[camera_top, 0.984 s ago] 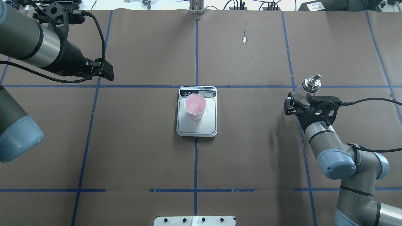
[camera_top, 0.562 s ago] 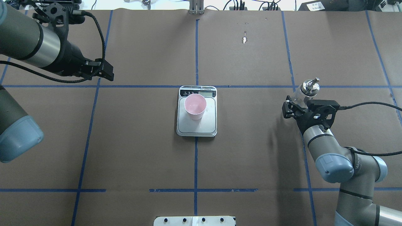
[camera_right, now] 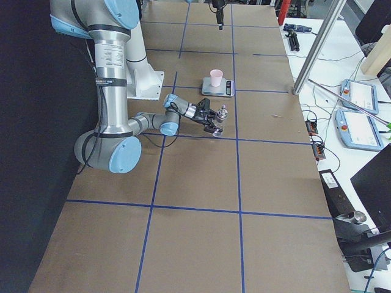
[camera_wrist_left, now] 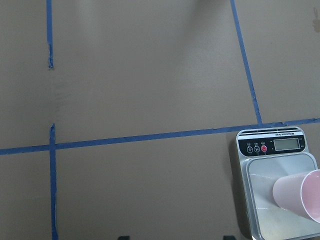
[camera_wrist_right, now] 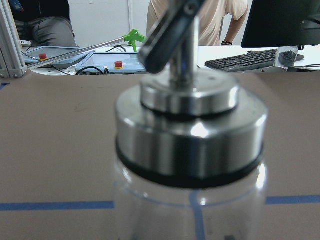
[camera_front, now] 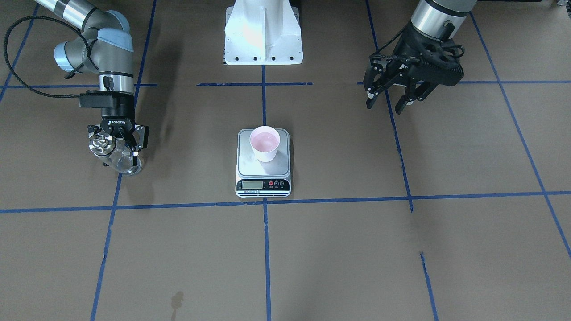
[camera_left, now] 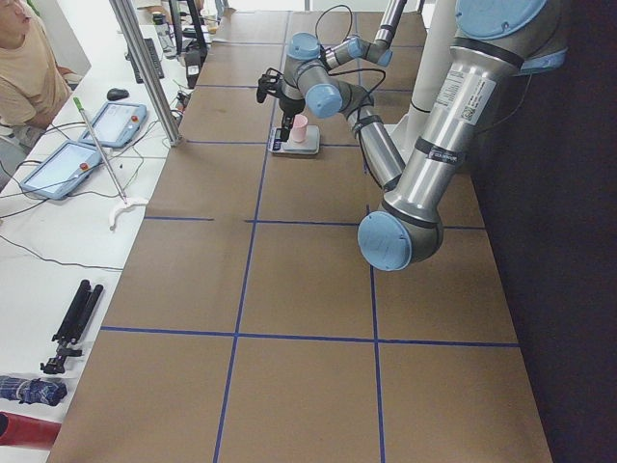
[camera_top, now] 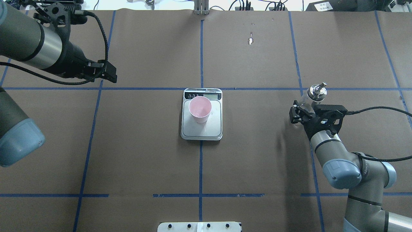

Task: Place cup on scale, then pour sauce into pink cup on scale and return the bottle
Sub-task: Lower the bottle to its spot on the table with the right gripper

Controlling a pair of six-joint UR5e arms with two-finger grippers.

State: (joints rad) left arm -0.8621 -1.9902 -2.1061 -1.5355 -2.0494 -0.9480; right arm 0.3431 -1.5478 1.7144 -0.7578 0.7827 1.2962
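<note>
Jaws of the right gripper (camera_front: 120,156) are closed on the clear glass body of the bottle (camera_front: 126,166). They hold it about upright and low at the robot's right side of the table (camera_top: 145,161). Whether its base touches the surface cannot be told. Jaws of the left gripper (camera_front: 384,107) stand wide apart with nothing between them, raised over the opposite side of the table, well apart from everything else.

Brown paper covers the table, crossed by blue tape lines (camera_top: 200,167). The digital kitchen scale (camera_top: 201,129) sits at the centre, on one of those lines, with its display strip turned away from the robot. The pale pink paper cup (camera_top: 200,109) stands upright around the middle of the silver platform. The bottle, with its shiny metal pourer cap (camera_top: 317,91), is well apart from the scale and close to a crossing of tape lines.
</note>
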